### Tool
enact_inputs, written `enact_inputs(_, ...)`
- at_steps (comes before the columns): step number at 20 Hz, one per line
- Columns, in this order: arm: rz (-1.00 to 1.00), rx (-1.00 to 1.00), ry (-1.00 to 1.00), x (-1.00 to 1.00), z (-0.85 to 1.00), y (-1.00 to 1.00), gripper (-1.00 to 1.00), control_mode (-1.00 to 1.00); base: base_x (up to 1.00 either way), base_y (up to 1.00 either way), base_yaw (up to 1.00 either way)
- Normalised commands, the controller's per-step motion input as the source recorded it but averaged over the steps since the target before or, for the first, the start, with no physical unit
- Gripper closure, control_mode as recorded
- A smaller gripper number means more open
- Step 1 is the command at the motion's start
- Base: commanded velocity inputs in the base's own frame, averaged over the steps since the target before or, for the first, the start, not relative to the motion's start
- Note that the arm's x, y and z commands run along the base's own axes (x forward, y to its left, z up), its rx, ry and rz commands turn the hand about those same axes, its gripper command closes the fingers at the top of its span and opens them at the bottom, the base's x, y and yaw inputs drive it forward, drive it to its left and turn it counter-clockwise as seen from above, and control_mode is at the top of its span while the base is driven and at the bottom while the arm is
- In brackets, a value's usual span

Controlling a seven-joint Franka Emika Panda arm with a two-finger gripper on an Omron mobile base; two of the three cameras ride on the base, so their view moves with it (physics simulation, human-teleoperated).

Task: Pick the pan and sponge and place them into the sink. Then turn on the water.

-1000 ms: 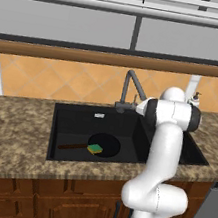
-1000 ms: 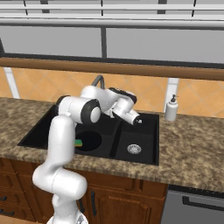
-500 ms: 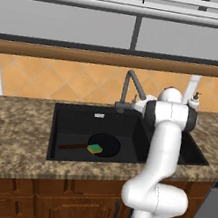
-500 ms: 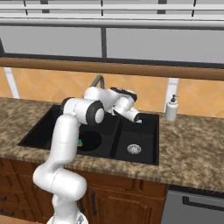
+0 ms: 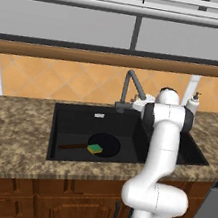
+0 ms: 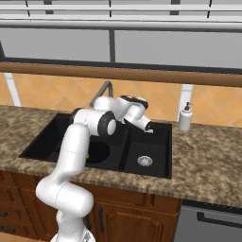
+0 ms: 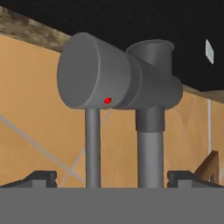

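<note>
The black pan (image 5: 106, 144) lies in the large basin of the black sink (image 5: 75, 112), its brown handle pointing left. The green and yellow sponge (image 5: 94, 149) rests on the pan's near edge. My gripper (image 5: 135, 104) hovers just right of the base of the grey faucet (image 5: 130, 84). In the hand view the gripper (image 7: 114, 178) is open, its fingertips (image 7: 41, 177) wide apart. The faucet (image 7: 148, 83) and its lever knob (image 7: 92, 70) fill that view at close range, untouched. No water runs from the spout.
A white soap dispenser (image 5: 193, 103) (image 6: 185, 117) stands on the granite counter (image 5: 10, 134) behind the sink's right end. The small basin's silver drain (image 6: 145, 160) lies in front of the hand. A tiled wall and a wooden ledge (image 5: 89, 57) rise behind the faucet.
The hand has edged up and closer to the faucet base. The pan and sponge have not moved, and the jaws stayed wide.
</note>
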Motion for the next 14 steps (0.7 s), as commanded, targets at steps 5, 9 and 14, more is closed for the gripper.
enact_inputs(5, 0.0, 0.0, 0.0, 0.26, -0.17, 0.0, -1.0, -1.0, 0.0, 0.0, 0.0)
enact_inputs(9, 0.0, 0.0, 0.0, 0.29, -0.14, 0.0, -1.0, -1.0, 0.0, 0.0, 0.0)
enact_inputs(14, 0.0, 0.0, 0.0, 0.27, -0.12, 0.0, -1.0, -1.0, 0.0, 0.0, 0.0)
